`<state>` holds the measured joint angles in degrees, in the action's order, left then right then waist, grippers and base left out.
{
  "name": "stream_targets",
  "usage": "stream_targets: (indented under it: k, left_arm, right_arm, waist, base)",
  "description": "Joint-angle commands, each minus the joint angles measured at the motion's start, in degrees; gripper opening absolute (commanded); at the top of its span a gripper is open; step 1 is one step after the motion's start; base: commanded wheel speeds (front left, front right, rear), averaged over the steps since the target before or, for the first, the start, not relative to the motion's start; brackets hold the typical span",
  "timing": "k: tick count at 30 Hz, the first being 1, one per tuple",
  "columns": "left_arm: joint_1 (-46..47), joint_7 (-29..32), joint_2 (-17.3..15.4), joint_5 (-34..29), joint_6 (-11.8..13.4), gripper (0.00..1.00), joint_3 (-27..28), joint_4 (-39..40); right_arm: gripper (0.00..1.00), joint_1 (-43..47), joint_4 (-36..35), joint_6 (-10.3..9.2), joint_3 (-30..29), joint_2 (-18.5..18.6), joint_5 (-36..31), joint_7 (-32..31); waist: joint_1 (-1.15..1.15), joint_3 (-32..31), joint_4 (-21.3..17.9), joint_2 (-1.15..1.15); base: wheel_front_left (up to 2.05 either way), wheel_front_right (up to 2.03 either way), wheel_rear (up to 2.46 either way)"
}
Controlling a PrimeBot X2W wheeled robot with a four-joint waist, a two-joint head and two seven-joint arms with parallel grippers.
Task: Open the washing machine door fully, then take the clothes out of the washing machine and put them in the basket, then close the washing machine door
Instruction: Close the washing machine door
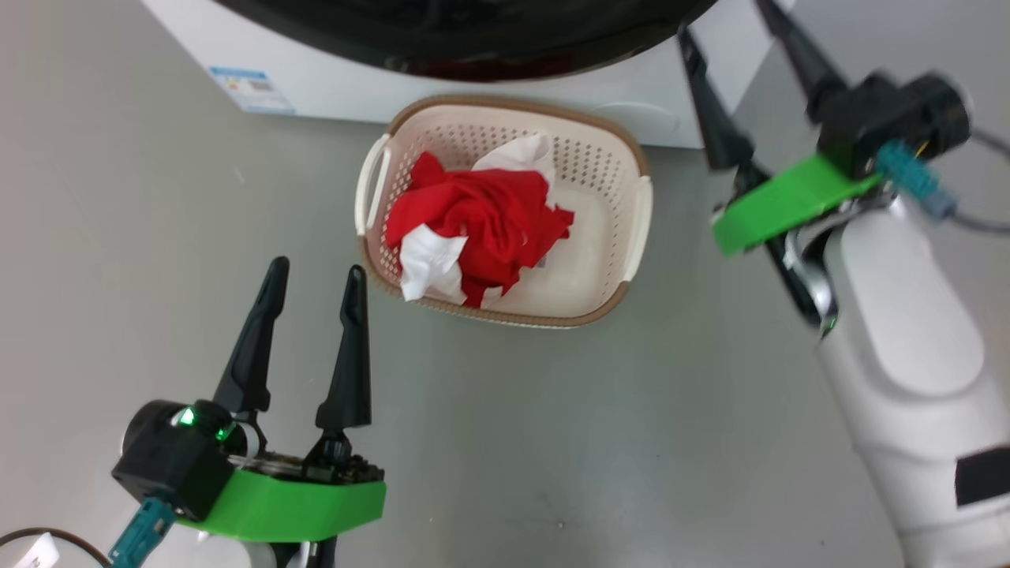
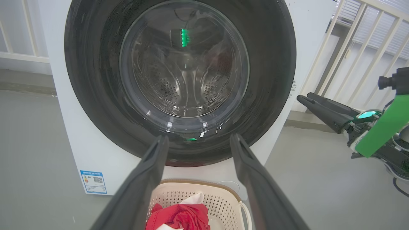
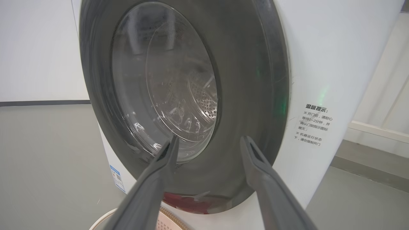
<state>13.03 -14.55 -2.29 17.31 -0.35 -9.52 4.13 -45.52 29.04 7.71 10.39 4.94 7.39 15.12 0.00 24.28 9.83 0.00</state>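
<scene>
The washing machine (image 1: 355, 87) stands at the far edge of the head view, and its black-rimmed door (image 2: 96, 80) lies shut against its front. Through the glass bowl I see the steel drum. In front of it, on the floor, the cream basket (image 1: 600, 237) holds the red and white clothes (image 1: 489, 221). My left gripper (image 1: 317, 268) hovers open and empty just short of the basket's near left corner. At the upper right, my right gripper (image 1: 722, 20) is raised, open and empty, its fingers (image 3: 255, 166) pointing at the lower part of the door (image 3: 249, 95).
Grey floor surrounds the basket. A blue label sticker (image 2: 92, 181) marks the machine's lower left front. A white railing (image 2: 351, 48) runs to the right of the machine. My pale right forearm (image 1: 907, 339) fills the right side of the head view.
</scene>
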Motion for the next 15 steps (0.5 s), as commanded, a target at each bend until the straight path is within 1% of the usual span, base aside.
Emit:
stream_targets:
  k: [1, 7, 8, 15]
  left_arm:
    - [-0.6, -0.4, -0.6, -0.1, 0.5, 1.0, 2.0, 0.8]
    - [-1.6, -0.4, -0.6, -0.5, 0.1, 1.0, 2.5, -0.1]
    - [-1.6, -0.4, -0.6, -0.5, 0.1, 1.0, 2.5, -0.1]
    - [-3.6, -0.4, -0.6, -1.2, 0.2, 1.0, 3.3, -1.2]
  right_arm:
    - [1.0, 2.8, -2.7, -0.22, 1.4, -1.5, 0.4, -0.1]
    - [1.0, 12.6, -8.1, -0.22, 2.2, -1.9, 0.7, -0.1]
    - [1.0, 12.6, -8.1, -0.22, 2.2, -1.9, 0.7, -0.1]
    - [1.0, 23.7, -12.3, -0.22, 1.5, -2.0, 0.7, -0.1]
  waist:
    - [0.0, -2.4, -2.3, 0.0]
    - [0.0, -6.0, -4.7, 0.0]
    - [0.0, -6.0, -4.7, 0.0]
    - [0.0, -10.8, -7.5, 0.0]
  base:
    - [0.0, 0.0, 0.0]
    - [0.0, 0.0, 0.0]
    - [0.0, 0.0, 0.0]
    - [0.0, 0.0, 0.0]
